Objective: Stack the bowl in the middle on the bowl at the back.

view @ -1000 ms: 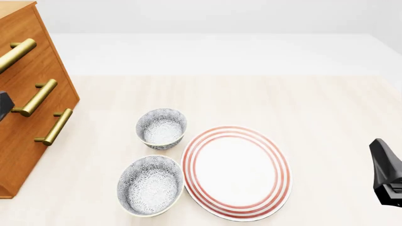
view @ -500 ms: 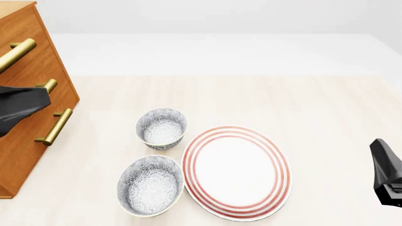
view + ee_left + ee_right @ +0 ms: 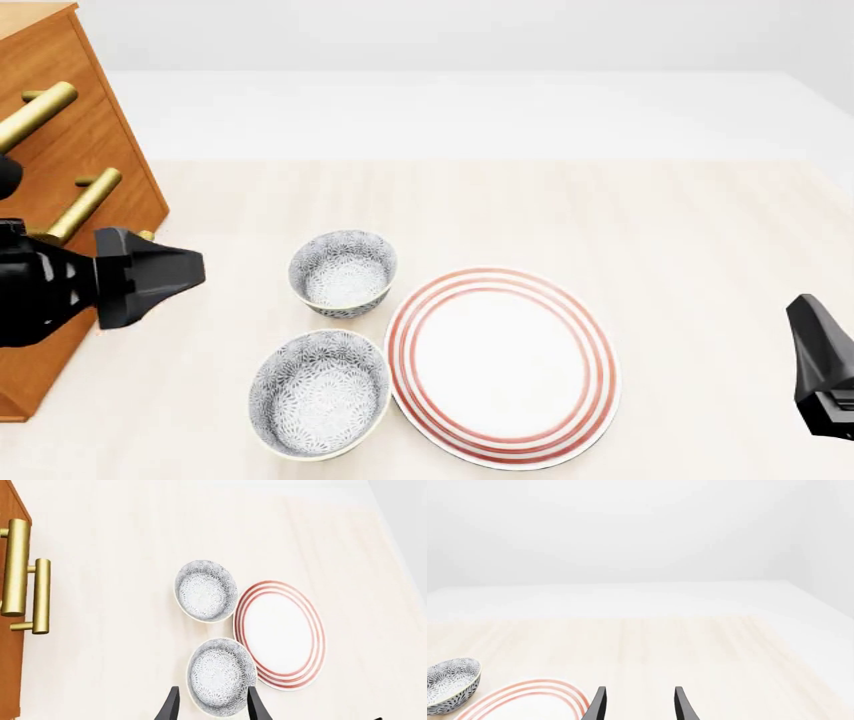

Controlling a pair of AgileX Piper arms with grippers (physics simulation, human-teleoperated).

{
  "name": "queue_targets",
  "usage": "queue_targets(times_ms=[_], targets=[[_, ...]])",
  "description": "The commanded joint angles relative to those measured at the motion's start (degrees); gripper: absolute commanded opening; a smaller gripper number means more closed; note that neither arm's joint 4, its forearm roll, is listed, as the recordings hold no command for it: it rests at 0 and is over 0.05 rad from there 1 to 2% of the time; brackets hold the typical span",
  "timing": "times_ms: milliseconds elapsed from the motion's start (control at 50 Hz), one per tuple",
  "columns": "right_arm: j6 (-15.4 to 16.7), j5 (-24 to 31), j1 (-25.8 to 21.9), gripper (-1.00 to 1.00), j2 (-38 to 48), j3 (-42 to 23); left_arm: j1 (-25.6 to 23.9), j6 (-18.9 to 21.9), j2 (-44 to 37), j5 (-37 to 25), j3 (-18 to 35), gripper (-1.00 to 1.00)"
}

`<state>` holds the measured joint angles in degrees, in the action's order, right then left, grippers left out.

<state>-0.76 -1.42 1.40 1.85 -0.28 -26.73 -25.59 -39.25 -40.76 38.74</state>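
The bowl in the middle [image 3: 320, 393] is grey-and-white floral and sits near the table's front, left of the plate. The bowl at the back [image 3: 343, 272] matches it and stands just behind it, upright. In the left wrist view the middle bowl [image 3: 221, 676] lies just beyond the open fingers of my left gripper [image 3: 212, 710], with the back bowl [image 3: 205, 590] farther on. My left gripper [image 3: 147, 275] hangs left of both bowls, holding nothing. My right gripper [image 3: 639, 707] is open and empty, and its body [image 3: 821, 370] stays at the right edge.
A large white plate with red rings [image 3: 503, 365] lies right of the bowls, nearly touching them. A wooden cabinet [image 3: 67, 150] with brass handles [image 3: 80, 205] stands at the left, right behind my left arm. One floral bowl [image 3: 450, 685] shows in the right wrist view.
My left arm has swung in from the left edge, across the cabinet front, toward the bowls. The bowls, the plate and my right arm have not moved.
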Motion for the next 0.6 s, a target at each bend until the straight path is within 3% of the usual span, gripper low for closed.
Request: queue_targets(times_ms=[20,180,600], targets=[[0.06,0.02,-0.06,1.0,-0.04,-0.02,-0.81,0.09,-3.3,3.27,-4.4,1.0],[0.02,0.16,-0.08,1.0,-0.15,-0.03,1.17,2.33,-5.68,7.04,-7.94,1.0],[0.18,0.31,-0.02,1.0,-0.3,-0.01,0.34,1.59,-11.47,16.71,-14.46,1.0]])
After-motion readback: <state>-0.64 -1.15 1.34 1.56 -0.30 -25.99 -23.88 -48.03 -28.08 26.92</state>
